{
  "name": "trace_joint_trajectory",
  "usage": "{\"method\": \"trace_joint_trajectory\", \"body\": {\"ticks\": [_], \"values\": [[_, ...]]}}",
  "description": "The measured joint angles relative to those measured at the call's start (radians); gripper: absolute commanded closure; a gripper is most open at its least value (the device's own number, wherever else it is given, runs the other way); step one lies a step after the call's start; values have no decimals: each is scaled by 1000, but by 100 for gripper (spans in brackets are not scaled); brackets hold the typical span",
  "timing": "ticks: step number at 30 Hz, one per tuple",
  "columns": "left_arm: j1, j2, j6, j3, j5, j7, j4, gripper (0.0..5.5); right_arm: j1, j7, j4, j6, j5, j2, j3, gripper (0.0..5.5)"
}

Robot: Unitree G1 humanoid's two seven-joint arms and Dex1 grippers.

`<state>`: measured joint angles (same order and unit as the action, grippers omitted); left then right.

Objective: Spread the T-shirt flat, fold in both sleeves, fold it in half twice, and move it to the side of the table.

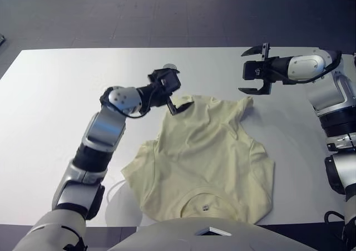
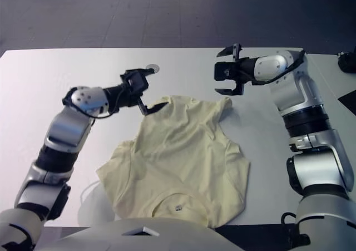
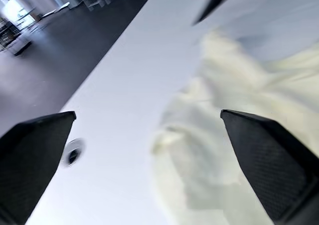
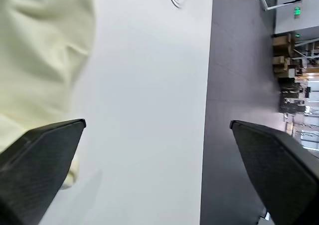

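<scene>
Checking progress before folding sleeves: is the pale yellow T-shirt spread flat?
Not yet: the pale yellow fabric T-shirt lies unfolded but rumpled, creases running down its middle.

On the worktop [image 1: 55, 95], centred and close to the near edge: the T-shirt [image 1: 206, 156], collar nearest the robot, hem toward the far side. At the far left corner of the hem: the left end effector [image 1: 175, 103]. Just beyond the far right corner, over bare worktop: the right end effector [image 1: 242, 71]. Behind the left end effector, on the worktop: a small round disc [image 1: 170, 67].
</scene>
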<state>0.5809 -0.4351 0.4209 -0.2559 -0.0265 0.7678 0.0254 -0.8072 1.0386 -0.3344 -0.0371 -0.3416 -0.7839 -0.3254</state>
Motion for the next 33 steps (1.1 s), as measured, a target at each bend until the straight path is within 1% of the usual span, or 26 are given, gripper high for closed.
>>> {"method": "trace_joint_trajectory", "body": {"ticks": [3,5,8,10,15,17,20,23,26,29,32,33], "values": [[76,-1,-65,20,-10,-20,-170,10,-2,-25,-30,37,15,23,19,11],[115,19,-62,45,17,-18,-276,10,-3,-36,-48,120,70,82,57,11],[174,66,67,105,99,-3,-424,10,-5,-66,-63,363,210,205,147,11],[183,70,148,133,138,11,-466,10,-5,-71,-57,529,279,240,200,11],[184,61,400,208,249,64,-527,10,-4,-83,-21,968,451,250,378,11],[184,58,488,230,287,87,-551,10,1,-102,-5,1108,490,249,444,11],[186,58,656,265,354,130,-646,10,40,-174,62,1409,548,248,610,11],[220,57,702,313,391,140,-757,10,93,-249,146,1592,575,251,722,11],[259,67,664,342,398,136,-860,10,124,-309,183,1638,600,293,751,11],[289,78,607,367,405,133,-954,10,138,-371,164,1620,608,381,753,11],[330,100,540,385,403,123,-1051,10,136,-448,24,1498,601,431,751,11],[344,105,518,395,403,113,-1083,30,131,-466,-33,1448,600,434,755,10]]}}
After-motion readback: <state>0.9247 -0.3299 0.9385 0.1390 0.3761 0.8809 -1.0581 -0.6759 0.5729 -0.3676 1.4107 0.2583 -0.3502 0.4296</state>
